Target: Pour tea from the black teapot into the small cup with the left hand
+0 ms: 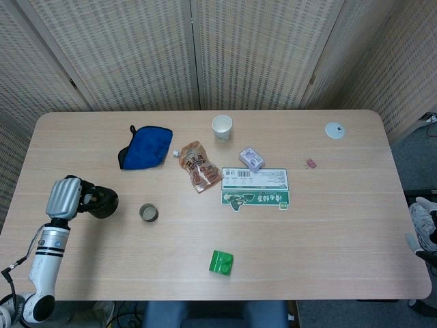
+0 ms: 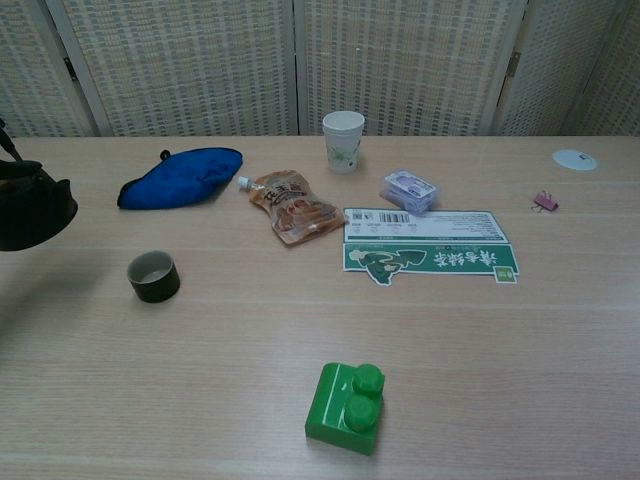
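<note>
While the left hand point(image 1: 63, 197) gripped the black teapot point(image 1: 101, 201) by its handle, the pot hung clear of the surface point(image 1: 328, 225) near the left edge, its shadow lying below it in the chest view. The small cup point(image 1: 148, 212) stood upright on the wood just to the right of the pot, apart from it. Farther back lay a blue cloth point(image 1: 147, 147) and a paper cup point(image 1: 222, 127). The right hand was out of sight.
</note>
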Motion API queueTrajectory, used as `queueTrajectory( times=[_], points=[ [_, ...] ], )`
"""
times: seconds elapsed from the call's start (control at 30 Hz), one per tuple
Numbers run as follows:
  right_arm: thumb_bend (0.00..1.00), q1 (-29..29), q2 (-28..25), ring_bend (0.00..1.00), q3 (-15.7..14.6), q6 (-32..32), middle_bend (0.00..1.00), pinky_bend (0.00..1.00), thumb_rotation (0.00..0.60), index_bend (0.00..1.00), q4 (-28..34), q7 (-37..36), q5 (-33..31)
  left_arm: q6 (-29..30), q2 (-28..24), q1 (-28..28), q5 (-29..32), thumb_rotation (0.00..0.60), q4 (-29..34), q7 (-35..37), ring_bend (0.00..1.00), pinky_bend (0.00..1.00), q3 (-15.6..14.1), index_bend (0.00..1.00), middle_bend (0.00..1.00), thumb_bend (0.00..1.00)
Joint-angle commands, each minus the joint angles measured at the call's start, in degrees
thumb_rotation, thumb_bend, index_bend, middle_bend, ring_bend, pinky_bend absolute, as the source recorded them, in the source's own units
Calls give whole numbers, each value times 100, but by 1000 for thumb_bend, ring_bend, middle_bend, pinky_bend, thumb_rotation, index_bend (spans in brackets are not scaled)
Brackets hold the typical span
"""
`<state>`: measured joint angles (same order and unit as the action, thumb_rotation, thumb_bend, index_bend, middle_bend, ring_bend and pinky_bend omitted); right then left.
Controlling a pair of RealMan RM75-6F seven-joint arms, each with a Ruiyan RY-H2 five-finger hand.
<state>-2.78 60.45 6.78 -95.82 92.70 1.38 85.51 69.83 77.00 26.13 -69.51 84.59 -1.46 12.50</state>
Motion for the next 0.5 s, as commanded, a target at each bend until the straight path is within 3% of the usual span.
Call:
queueTrajectory(
  times=[0.03,0.13,0.2,0.27,0.5],
  points=[
    [190,-15,2,236,-7,-13,318,160,600,260,-13,-18,-1,103,43,-16,35,553,91,-114,969,442,64,1000,1000,257],
    [190,-37,0,236,-12,-39,318,160,600,260,-28,-41,2,149,58,-14,54,507,147,-164,975,454,100,1000,1000,257],
    [190,-54,-1,236,-16,-57,318,160,600,260,-38,-58,4,164,70,-3,71,414,179,-200,976,454,126,1000,1000,258],
    [190,-67,1,236,-19,-67,318,160,600,260,-51,-75,2,173,96,13,95,365,197,-240,976,454,151,1000,1000,258],
    [191,-109,6,236,-24,-103,318,160,600,260,-94,-132,-7,197,208,71,98,341,172,-387,977,473,175,1000,1000,327]
  ],
)
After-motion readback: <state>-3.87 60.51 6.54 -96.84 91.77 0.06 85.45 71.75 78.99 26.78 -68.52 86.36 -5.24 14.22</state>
